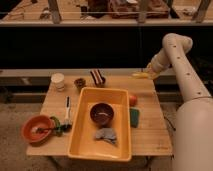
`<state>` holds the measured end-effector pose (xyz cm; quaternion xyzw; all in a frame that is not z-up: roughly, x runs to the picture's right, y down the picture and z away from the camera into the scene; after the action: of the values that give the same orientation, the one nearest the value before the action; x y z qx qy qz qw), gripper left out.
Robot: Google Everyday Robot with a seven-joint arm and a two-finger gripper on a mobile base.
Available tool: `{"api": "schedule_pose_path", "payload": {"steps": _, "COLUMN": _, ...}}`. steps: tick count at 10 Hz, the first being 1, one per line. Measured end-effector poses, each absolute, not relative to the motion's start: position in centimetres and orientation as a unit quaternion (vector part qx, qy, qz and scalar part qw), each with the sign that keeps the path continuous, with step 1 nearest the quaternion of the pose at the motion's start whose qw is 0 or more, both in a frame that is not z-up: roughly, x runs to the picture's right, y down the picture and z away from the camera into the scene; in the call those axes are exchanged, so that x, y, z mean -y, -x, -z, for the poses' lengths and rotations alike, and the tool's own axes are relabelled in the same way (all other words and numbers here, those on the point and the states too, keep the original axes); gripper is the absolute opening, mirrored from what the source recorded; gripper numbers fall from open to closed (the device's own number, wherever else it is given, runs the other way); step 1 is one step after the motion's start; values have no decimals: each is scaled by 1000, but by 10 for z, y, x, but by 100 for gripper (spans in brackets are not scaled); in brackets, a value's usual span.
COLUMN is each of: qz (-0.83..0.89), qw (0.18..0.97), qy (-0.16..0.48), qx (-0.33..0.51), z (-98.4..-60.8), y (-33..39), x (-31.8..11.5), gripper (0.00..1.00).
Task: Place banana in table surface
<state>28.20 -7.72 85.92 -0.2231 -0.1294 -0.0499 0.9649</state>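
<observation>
While it hovers at the table surface [145,100] edge, the hand [148,74] grips the banana [140,75].

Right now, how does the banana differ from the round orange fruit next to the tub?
The banana is pale yellow and elongated; the orange fruit is round and deeper in colour. The banana sits at the gripper over the table's far right edge, while the orange fruit rests on the tabletop against the yellow tub. The banana is partly hidden by the gripper; the tub's rim partly hides the orange fruit. Both are small beside the tub.
</observation>
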Motion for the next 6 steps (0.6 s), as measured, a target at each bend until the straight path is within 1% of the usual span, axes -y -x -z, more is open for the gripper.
{"api": "schedule_pose_path", "payload": {"steps": 1, "qz": 48, "qw": 964, "qy": 227, "qx": 126, "z": -868, "y": -285, "x": 73, "gripper": 31}}
{"api": "schedule_pose_path", "payload": {"steps": 6, "qz": 48, "qw": 965, "qy": 227, "qx": 126, "z": -867, "y": -285, "x": 73, "gripper": 31}}
